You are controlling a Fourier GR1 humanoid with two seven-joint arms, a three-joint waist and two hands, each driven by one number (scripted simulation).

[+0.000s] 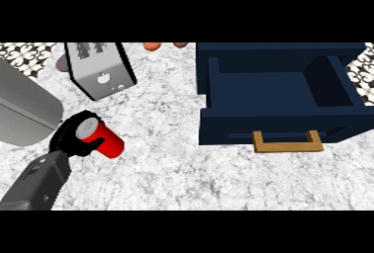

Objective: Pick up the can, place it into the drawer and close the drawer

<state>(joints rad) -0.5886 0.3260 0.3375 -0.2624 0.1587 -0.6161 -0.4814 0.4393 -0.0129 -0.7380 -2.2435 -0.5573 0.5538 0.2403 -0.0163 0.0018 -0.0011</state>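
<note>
From the head view, the tabletop (190, 168) is white and grey stone with a speckled look. At the top corners there is a floor with a black and white pattern.

A big grey box (22, 108) sits at the left edge. Near it stands a silver toaster (102, 69) with black sides. Behind the toaster, two small orange-brown things (152, 46) peek in at the top; they are too small to tell what they are.

The red can (106, 138) is on the left side of the tabletop, in front of the toaster. It leans over, with its grey top pointing up and to the left. The left robot hand (70, 141) comes in from the lower left on a grey arm. Its black fingers are curled round the top part of the can, so it is clamped on the can. The right robot hand does not show.

The dark blue drawer (281, 94) is on the right, well apart from the can. It is pulled open, and nothing can be seen inside it. A tan handle (287, 146) sticks out of its front.
</note>
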